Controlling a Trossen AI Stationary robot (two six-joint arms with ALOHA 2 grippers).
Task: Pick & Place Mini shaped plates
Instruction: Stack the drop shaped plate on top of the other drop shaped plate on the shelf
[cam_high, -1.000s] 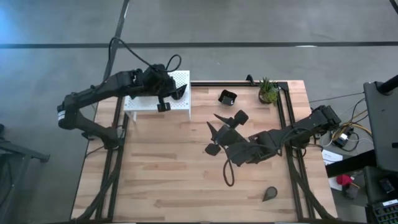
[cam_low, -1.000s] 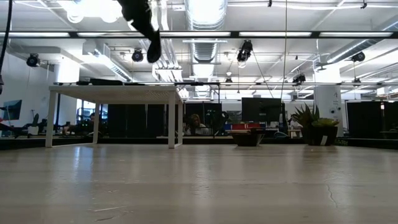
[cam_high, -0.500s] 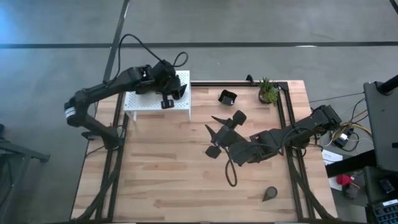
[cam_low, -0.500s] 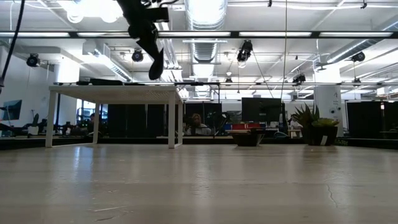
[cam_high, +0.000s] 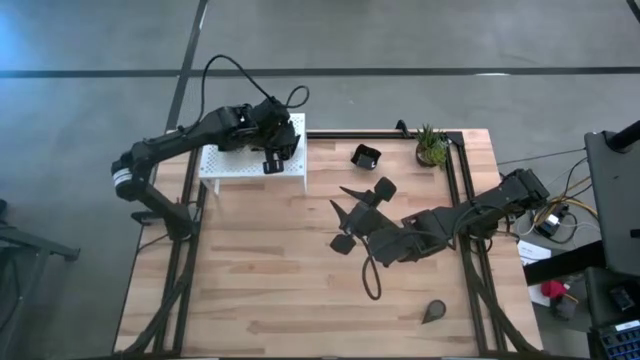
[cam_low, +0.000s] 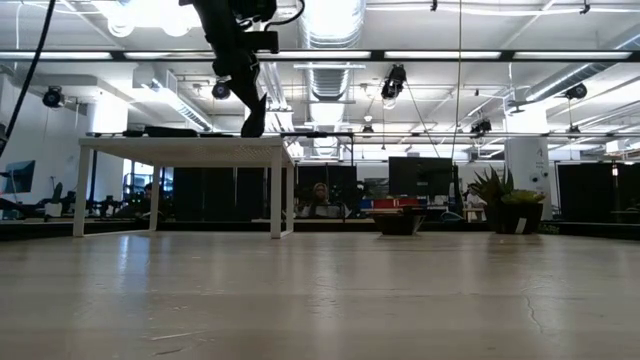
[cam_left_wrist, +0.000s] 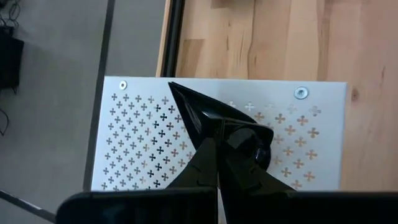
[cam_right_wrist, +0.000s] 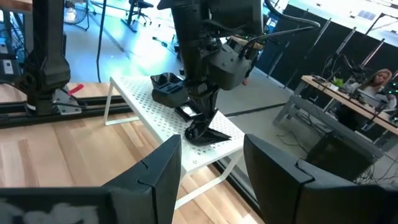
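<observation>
While the right arm is held high over the middle of the wooden surface (cam_high: 250, 280), its right hand (cam_high: 350, 222) sits with fingers spread apart, nothing between them. A lone teardrop plate (cam_high: 433, 312) lies at the near right part of the surface, well apart from both hands. Farther back, a larger plate with upturned rim (cam_high: 366, 156) sits near the far edge, with the small potted plant (cam_high: 431, 146) beside it to the right.

At the far left corner stands the white perforated platform (cam_left_wrist: 137, 143). The left hand (cam_high: 272, 152) hangs over it, fingers clamped on a teardrop-shaped plate (cam_left_wrist: 205, 115). The plate's broad end is pinched between the fingers and its point juts out beyond them, over the platform's cross-shaped holes. From the right wrist view the held plate is at or just above the platform top; contact cannot be told. More black plates (cam_right_wrist: 166, 86) lie on the platform behind the left hand.
</observation>
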